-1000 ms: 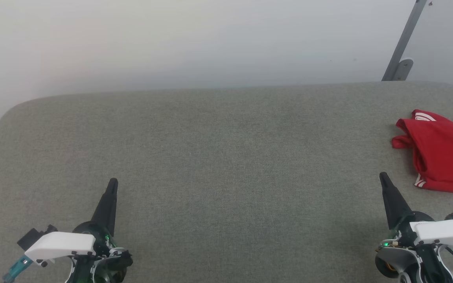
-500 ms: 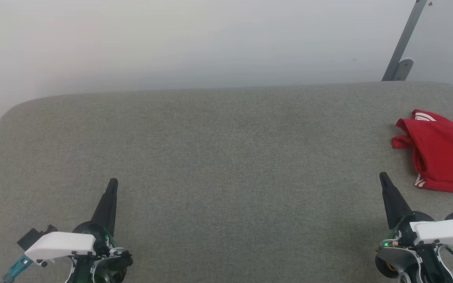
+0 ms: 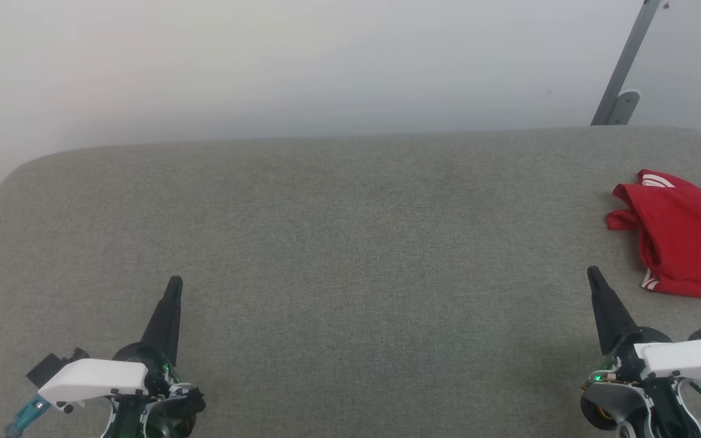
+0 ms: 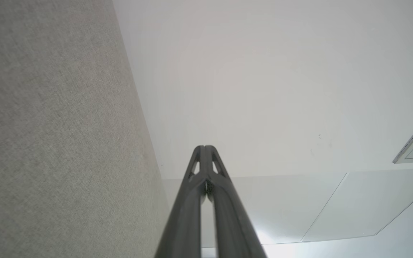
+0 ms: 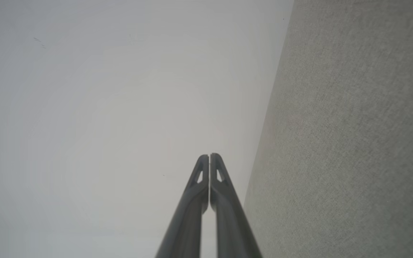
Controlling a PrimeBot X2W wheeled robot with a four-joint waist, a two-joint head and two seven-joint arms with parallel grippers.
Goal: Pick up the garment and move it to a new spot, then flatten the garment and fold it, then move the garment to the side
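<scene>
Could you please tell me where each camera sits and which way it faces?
Head view: on the head, looking forward and down over the grey table, garment far right; left end effector and right end effector, both shut, at bottom.
Left wrist view: on the left wrist, looking along its shut fingers at the white wall.
Right wrist view: on the right wrist, likewise.
Shared: both wrist views show table and wall.

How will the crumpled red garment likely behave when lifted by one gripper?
Probably floppy: the garment lies in soft folds, so it should sag and drape. Likely light, since the cloth looks thin. It may drag, not slide, on the grey fabric surface.
</scene>
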